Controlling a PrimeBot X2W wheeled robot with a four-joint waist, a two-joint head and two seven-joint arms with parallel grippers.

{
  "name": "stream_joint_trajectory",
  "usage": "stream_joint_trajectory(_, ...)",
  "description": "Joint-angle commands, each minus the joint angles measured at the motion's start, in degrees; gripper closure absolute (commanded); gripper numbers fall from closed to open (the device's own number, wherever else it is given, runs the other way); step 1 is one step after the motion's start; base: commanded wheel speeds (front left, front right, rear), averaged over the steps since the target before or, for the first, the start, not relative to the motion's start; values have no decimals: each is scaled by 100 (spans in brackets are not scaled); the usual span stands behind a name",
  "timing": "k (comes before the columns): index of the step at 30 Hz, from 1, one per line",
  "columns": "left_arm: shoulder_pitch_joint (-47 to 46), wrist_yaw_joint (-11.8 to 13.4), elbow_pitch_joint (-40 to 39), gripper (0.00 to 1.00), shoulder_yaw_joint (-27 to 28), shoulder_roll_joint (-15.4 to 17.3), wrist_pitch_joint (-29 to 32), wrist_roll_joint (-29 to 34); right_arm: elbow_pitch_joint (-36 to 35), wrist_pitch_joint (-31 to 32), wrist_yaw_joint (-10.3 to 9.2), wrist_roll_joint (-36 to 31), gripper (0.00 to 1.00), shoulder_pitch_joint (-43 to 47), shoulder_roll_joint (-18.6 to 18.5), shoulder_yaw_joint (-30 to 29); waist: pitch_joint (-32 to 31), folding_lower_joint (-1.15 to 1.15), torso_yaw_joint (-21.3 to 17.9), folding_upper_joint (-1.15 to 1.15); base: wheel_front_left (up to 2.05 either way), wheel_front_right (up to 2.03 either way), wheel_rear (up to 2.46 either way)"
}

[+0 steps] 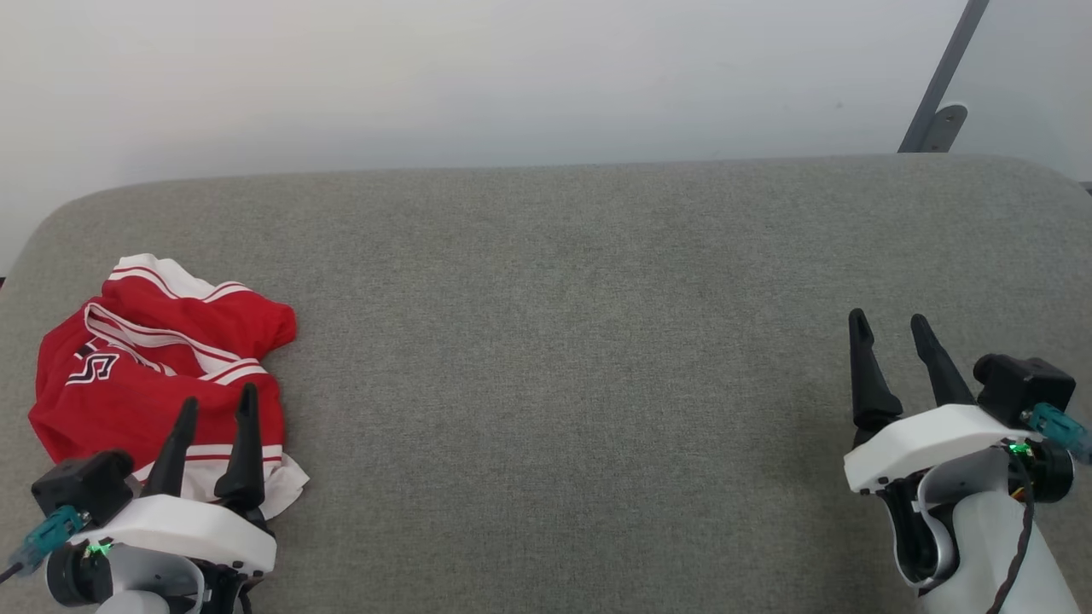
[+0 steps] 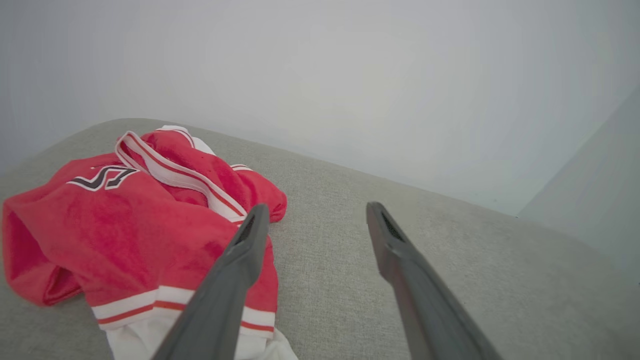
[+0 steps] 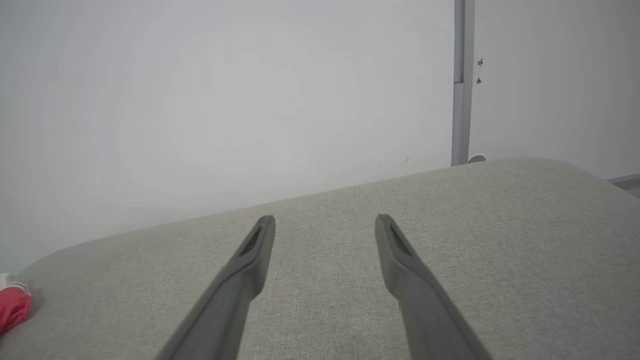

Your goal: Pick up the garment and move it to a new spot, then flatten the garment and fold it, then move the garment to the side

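left hand (image 1: pixel 218 395) open, right hand (image 1: pixel 887 317) open

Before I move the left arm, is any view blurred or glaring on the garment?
Head view: soft even light, garment sharp, no glare. Left wrist view: garment clear, near fingers slightly soft. Right wrist view: garment cut off at the left edge.

Grey fabric surface (image 1: pixel 554 341) against a plain white wall (image 1: pixel 469 77).

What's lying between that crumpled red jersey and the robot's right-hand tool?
The stretch is bare. In the head view, plain grey fabric surface runs from the red jersey across to the right tool, with nothing lying on it.
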Motion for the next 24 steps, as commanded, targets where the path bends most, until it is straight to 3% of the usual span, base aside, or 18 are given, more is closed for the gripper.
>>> stream_joint_trajectory(1,1,-14,-19,0,-21,74,-60,125,-57,-58,1,-148,0,-40,8,-12,5,0,-2,0,0,0,0)
stream_joint_trajectory(24,-26,-14,143,0,-231,379,-355,560,51,-354,2,-886,0,-147,53,-225,143,0,30,0,0,0,0)
